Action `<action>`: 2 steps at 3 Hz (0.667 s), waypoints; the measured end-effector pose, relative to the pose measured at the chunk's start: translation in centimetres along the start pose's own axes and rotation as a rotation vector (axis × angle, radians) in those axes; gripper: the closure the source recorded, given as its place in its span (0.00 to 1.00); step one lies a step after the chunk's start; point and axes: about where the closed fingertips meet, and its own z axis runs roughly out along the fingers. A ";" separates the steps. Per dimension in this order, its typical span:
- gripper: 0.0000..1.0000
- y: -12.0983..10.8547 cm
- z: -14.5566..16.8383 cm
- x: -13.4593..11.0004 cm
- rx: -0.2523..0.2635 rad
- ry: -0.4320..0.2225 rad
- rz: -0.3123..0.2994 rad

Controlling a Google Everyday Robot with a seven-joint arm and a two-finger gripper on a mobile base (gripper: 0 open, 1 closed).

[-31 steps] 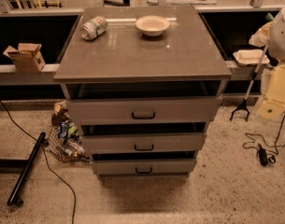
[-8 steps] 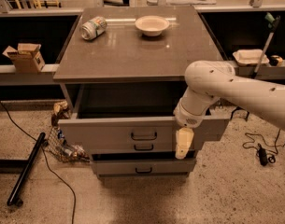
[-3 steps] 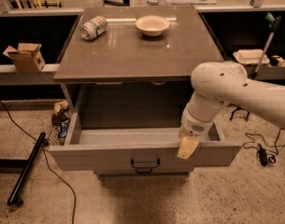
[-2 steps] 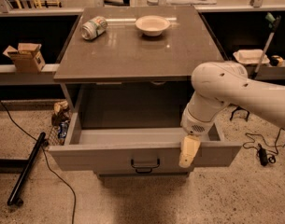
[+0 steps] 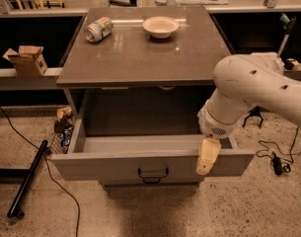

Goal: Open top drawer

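The drawer (image 5: 110, 165) stands open, drawn well out from under the front edge of the desk (image 5: 140, 58), its grey inside bare to view. Its dark handle (image 5: 153, 174) sits at the middle of the front panel. The gripper (image 5: 207, 156) hangs at the drawer's front rim, right of the handle and below the desk's front right corner; it looks to be touching the rim, though whether it is apart or clamped I cannot tell. The white arm (image 5: 248, 90) reaches in from the right. On the desk a can (image 5: 99, 29) lies near the back left corner and a bowl (image 5: 161, 26) sits by the back edge.
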 end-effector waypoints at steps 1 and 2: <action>0.00 0.1 -5.8 -0.6 0.098 -0.004 -0.028; 0.00 -0.1 -10.9 -1.1 0.165 -0.009 -0.040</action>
